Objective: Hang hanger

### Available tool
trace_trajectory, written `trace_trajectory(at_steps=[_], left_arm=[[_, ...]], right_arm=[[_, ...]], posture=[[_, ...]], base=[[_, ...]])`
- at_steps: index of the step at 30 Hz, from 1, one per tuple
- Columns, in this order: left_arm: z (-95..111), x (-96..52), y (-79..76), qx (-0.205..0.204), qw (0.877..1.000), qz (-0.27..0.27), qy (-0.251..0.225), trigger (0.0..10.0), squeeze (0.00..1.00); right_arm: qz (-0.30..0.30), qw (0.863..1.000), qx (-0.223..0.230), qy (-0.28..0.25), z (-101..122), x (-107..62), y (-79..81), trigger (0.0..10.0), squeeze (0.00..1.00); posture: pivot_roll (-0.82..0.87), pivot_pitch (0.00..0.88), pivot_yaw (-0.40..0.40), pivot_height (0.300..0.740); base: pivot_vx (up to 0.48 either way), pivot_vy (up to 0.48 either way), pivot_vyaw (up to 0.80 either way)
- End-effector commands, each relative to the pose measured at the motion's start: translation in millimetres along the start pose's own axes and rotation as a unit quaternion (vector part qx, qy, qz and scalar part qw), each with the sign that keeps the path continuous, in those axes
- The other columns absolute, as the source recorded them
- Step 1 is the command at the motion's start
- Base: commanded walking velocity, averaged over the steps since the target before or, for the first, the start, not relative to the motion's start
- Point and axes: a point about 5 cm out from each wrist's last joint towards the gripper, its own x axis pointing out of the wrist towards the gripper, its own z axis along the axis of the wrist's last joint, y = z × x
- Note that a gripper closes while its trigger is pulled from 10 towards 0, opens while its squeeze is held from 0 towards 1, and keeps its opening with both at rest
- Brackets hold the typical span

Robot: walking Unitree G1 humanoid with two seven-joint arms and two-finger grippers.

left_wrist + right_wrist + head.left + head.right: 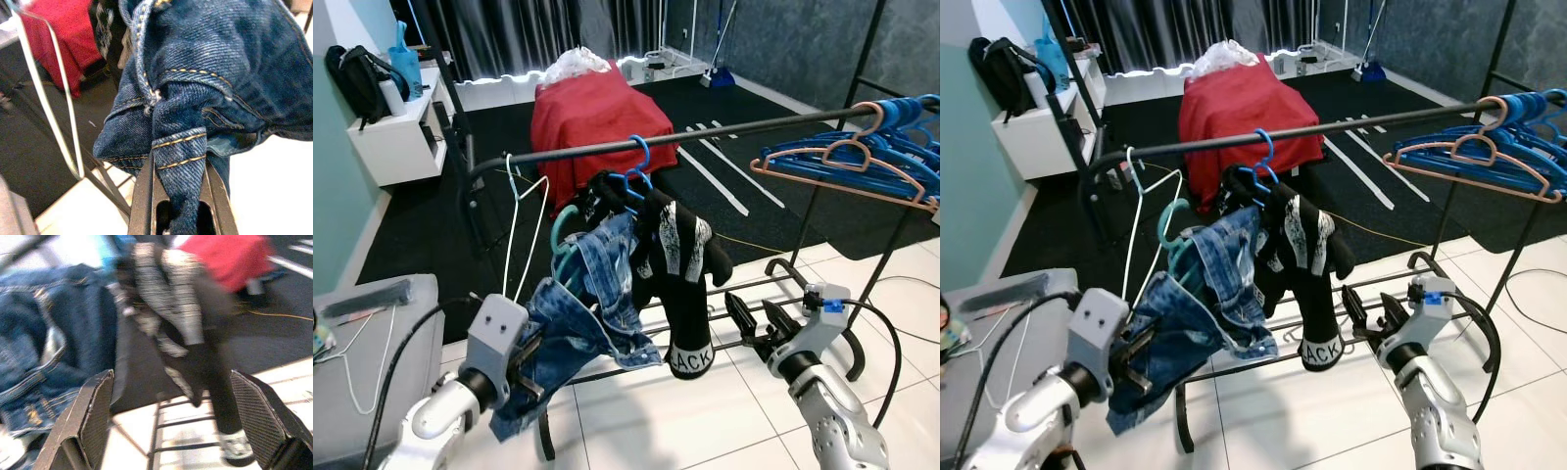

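While white tile floor (656, 411) meets black carpet (754, 147), left tool (178, 196) grips jeans (587, 304); right tool (181, 416) gapes.

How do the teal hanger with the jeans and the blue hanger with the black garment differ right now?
The teal hanger is off the rail, below it; the blue hanger is hooked over it. The teal one carries denim jeans that the left gripper clamps, while the blue one's black printed garment hangs free, with the right gripper open beside it. Both are plastic hangers bearing clothing.
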Motion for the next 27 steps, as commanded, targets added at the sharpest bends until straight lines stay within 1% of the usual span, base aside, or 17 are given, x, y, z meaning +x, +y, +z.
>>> trace_trajectory(at_steps=[1,3,4,5,7,8,10,13,14,15,17,19,21,22,25,26,27], left_arm=[[12.6,-1.2,2.7,0.005,1.000,-0.002,-0.023,10.0,0.00],[19.0,3.8,-1.9,-0.003,0.999,-0.005,-0.037,10.0,0.00],[20.5,5.1,-3.3,-0.006,0.999,-0.006,-0.039,10.0,0.00],[21.4,9.4,-7.6,-0.012,0.999,-0.008,-0.043,10.0,0.00],[21.7,15.2,-13.1,-0.019,0.999,-0.010,-0.045,10.0,0.00],[21.7,22.9,-19.2,-0.023,0.998,-0.008,-0.051,10.0,0.00],[22.4,33.9,-26.1,-0.021,0.998,0.002,-0.052,10.0,0.00],[23.0,38.9,-29.2,-0.019,0.999,0.006,-0.051,10.0,0.00],[25.0,44.8,-33.5,-0.016,0.998,0.006,-0.052,10.0,0.00],[25.0,44.8,-33.5,-0.016,0.998,0.006,-0.052,10.0,0.00],[30.6,55.9,-43.2,-0.017,0.998,-0.001,-0.061,10.0,0.00],[39.2,66.4,-54.0,-0.028,0.997,-0.014,-0.076,10.0,0.00],[44.1,70.6,-59.2,-0.031,0.996,-0.023,-0.084,10.0,0.00],[44.1,70.6,-59.2,-0.031,0.996,-0.023,-0.084,10.0,0.00],[49.4,76.1,-65.4,-0.027,0.995,-0.033,-0.094,10.0,0.00],[50.5,77.2,-65.9,-0.027,0.994,-0.034,-0.095,10.0,0.00],[51.5,78.6,-65.8,-0.028,0.994,-0.033,-0.097,10.0,0.00]], right_arm=[[0.044,0.999,0.002,-0.013,8.5,8.0,14.9,10.0,0.00],[0.082,0.996,-0.011,-0.026,20.4,18.0,32.8,10.0,0.00],[0.090,0.995,-0.015,-0.028,22.6,20.3,36.8,10.0,0.00],[0.108,0.993,-0.030,-0.029,25.5,26.0,47.6,10.0,0.00],[0.129,0.990,-0.046,-0.031,27.9,32.3,61.3,10.0,0.00],[0.145,0.987,-0.059,-0.034,29.0,37.7,74.5,10.0,0.00],[0.155,0.984,-0.075,-0.034,29.1,42.5,85.7,10.0,0.00],[0.159,0.983,-0.082,-0.033,29.0,44.0,89.6,10.0,0.00],[0.160,0.982,-0.098,-0.028,28.1,45.9,93.1,10.0,0.00],[0.160,0.982,-0.098,-0.028,28.1,45.9,93.1,10.0,0.00],[0.158,0.979,-0.124,-0.023,26.1,50.0,98.9,10.0,0.00],[0.143,0.976,-0.166,-0.010,21.9,54.1,101.4,10.0,0.00],[0.126,0.973,-0.195,0.001,18.7,56.1,99.8,10.0,0.00],[0.126,0.973,-0.195,0.001,18.7,56.1,99.8,10.0,0.00],[0.093,0.971,-0.220,0.012,15.9,58.2,95.8,10.0,0.00],[0.086,0.967,-0.240,0.019,14.5,58.3,95.1,10.0,0.00],[0.077,0.959,-0.272,0.026,13.1,58.2,94.3,10.0,0.00]], posture=[[-0.17,0.000,0.041,0.740],[-0.17,0.000,0.039,0.740],[-0.17,0.000,0.039,0.740],[-0.17,0.000,0.037,0.740],[-0.17,0.000,0.035,0.740],[-0.16,0.000,0.033,0.740],[-0.16,0.000,0.030,0.740],[-0.16,0.000,0.030,0.740],[-0.16,0.000,0.029,0.740],[-0.16,0.000,0.029,0.740],[-0.17,0.000,0.031,0.740],[-0.17,0.000,0.031,0.740],[-0.17,0.000,0.032,0.740],[-0.17,0.000,0.032,0.740],[-0.17,0.000,0.033,0.740],[-0.17,0.000,0.037,0.740],[-0.17,0.000,0.039,0.740]], base=[[-0.334,0.000,0.00],[-0.339,0.000,0.00],[-0.337,0.000,0.00],[-0.311,0.000,0.00],[-0.304,0.000,0.00],[0.000,0.000,0.00],[0.000,0.000,0.00],[0.000,0.000,0.00],[0.000,0.000,0.00],[0.000,0.000,0.00],[0.000,0.000,0.00],[0.000,0.000,0.00],[0.000,0.000,0.00],[0.000,0.000,0.00],[0.000,0.000,0.00],[0.000,0.000,0.00],[0.000,0.000,0.00]])
